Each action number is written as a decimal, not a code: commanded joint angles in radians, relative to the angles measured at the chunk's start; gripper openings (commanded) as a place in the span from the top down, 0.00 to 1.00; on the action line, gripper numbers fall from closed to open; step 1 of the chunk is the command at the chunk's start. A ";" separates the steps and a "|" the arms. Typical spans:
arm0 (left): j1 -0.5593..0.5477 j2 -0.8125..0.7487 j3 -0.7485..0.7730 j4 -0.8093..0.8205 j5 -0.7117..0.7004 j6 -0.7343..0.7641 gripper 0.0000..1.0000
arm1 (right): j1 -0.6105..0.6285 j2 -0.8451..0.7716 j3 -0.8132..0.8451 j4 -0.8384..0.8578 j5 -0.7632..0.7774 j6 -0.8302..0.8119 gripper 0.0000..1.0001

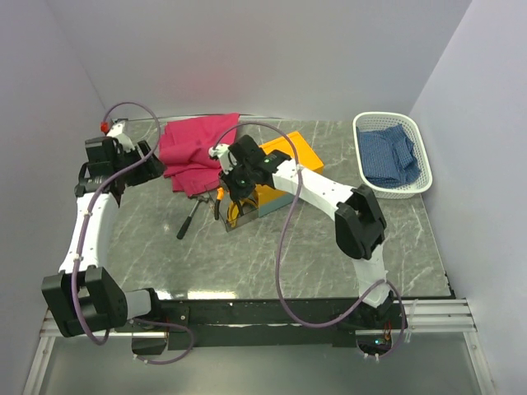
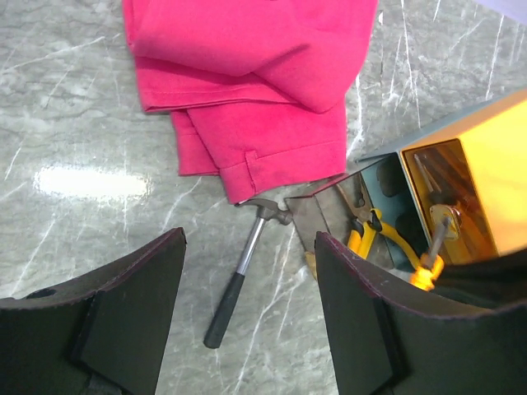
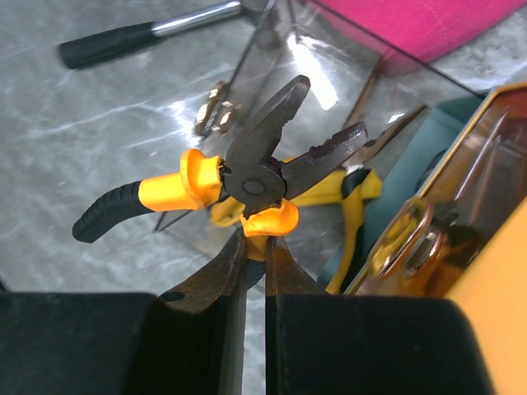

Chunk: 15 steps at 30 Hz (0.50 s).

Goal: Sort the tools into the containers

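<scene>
My right gripper (image 3: pixel 255 247) is shut on one handle of the orange-black pliers (image 3: pixel 263 169), holding them with open nose over the open orange-yellow toolbox (image 1: pixel 284 156). Yellow-black pliers (image 3: pixel 350 206) lie inside the box, also seen in the left wrist view (image 2: pixel 370 234). The black-handled hammer (image 1: pixel 189 218) lies on the table left of the box; the left wrist view shows it (image 2: pixel 239 280) below the magenta cloth. My left gripper (image 2: pixel 247 329) is open and empty, high over the table, left of the hammer. The white lattice basket (image 1: pixel 366 123) stands at the far right.
The magenta cloth (image 1: pixel 198 152) lies crumpled behind the hammer, touching the toolbox's left side. A blue checked cloth (image 1: pixel 391 156) fills the basket. The toolbox's clear smoky lid (image 3: pixel 272 74) hangs open toward the hammer. White walls close in on three sides.
</scene>
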 commanded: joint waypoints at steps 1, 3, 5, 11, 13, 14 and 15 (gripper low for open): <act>0.027 -0.036 -0.020 0.009 0.045 -0.013 0.30 | -0.006 0.035 0.102 0.034 0.064 -0.026 1.00; 0.036 -0.040 -0.026 0.012 0.055 -0.019 0.30 | -0.006 0.056 0.116 0.034 0.088 -0.037 1.00; 0.041 -0.039 -0.032 0.017 0.064 -0.024 0.30 | -0.006 0.067 0.122 0.029 0.151 -0.037 0.91; 0.041 -0.011 -0.057 0.045 0.156 -0.051 0.31 | -0.007 -0.021 0.150 -0.003 0.126 -0.016 0.50; 0.038 0.006 -0.069 0.058 0.194 -0.068 0.33 | -0.003 -0.063 0.150 0.000 0.118 -0.011 0.47; 0.032 0.013 -0.078 0.066 0.200 -0.074 0.33 | -0.003 -0.098 0.151 0.002 0.109 -0.003 0.47; 0.027 0.022 -0.081 0.074 0.202 -0.080 0.33 | -0.003 -0.114 0.144 0.008 0.096 -0.003 0.47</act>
